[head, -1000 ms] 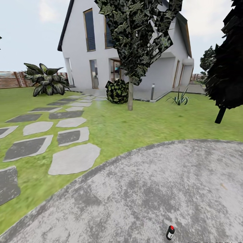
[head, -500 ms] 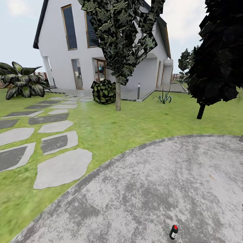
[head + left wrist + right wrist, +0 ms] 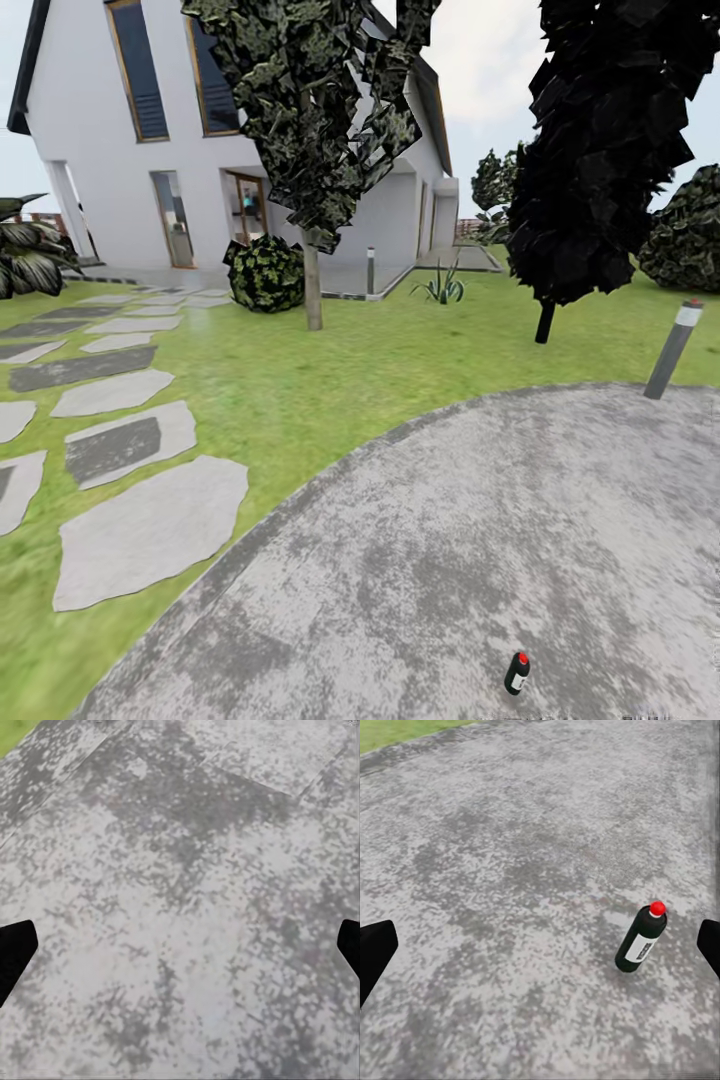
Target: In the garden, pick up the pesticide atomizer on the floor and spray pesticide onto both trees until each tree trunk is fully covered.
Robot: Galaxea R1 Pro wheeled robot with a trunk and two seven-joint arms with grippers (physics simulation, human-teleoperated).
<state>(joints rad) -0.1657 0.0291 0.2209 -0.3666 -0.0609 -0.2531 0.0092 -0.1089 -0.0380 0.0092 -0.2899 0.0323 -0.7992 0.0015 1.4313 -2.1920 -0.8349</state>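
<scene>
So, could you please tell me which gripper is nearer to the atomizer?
Right. The atomizer stands upright on the paving ahead of the open right gripper, untouched. The left gripper faces bare paving.

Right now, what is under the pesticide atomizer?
The pesticide atomizer stands upright on the grey mottled floor, away from the lawn. Its base hides the paving directly beneath. Nothing else touches it; the right tool is open, apart from it.

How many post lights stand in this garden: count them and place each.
2. One post light stands on the paving's rim, at right; the other stands far off, before the house. Foliage may hide more.
</scene>
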